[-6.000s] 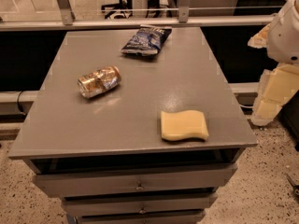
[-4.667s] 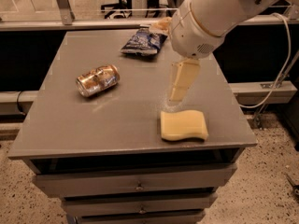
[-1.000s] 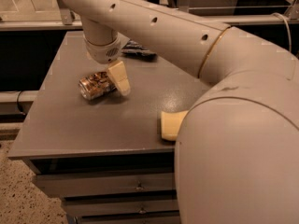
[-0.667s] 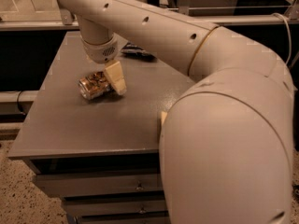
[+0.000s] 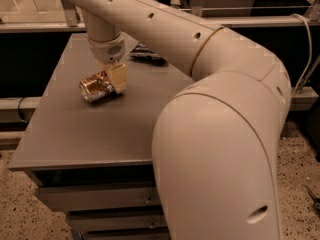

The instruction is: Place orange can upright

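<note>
The orange can [image 5: 94, 87] lies on its side on the grey table [image 5: 75, 134], left of the middle, with a silver end facing front left. My gripper [image 5: 116, 79] hangs from the arm that reaches in from the right. It is low over the table, right at the can's right end and touching or nearly touching it. The can's far right end is hidden behind the gripper.
A dark crinkled snack bag [image 5: 146, 55] lies at the back of the table, partly hidden by my arm. My large white arm [image 5: 220, 134] covers the table's right half. Drawers [image 5: 100, 199] sit under the tabletop. A railing runs behind the table.
The gripper has come across to the can's right end and dropped. The arm's bulk has swung further across the view and now hides the yellow sponge.
</note>
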`<state>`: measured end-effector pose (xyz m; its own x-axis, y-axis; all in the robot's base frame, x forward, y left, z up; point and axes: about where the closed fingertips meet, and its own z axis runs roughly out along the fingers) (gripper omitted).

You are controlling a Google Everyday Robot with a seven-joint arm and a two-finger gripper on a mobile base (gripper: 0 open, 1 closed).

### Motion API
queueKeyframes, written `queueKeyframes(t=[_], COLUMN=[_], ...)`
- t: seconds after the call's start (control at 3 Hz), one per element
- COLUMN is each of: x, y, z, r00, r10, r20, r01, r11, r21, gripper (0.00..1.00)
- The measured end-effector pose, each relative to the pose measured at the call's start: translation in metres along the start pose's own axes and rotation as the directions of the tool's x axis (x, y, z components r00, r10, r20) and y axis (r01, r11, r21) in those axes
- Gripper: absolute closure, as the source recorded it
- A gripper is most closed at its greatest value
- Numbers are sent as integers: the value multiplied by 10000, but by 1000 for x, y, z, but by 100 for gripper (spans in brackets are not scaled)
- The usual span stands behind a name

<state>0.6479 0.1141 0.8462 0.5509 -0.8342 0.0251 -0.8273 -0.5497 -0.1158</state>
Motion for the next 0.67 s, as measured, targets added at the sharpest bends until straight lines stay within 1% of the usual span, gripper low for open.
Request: queueKeyframes(t=[0.33,0.67], x=[13,49], y=[-7,-11], z=[-31,-73], r00=[9993,9968], r10=[284,571], r20=[234,558], r01=[-305,-694], r11=[9951,9650], r21=[943,2528], gripper=[90,100])
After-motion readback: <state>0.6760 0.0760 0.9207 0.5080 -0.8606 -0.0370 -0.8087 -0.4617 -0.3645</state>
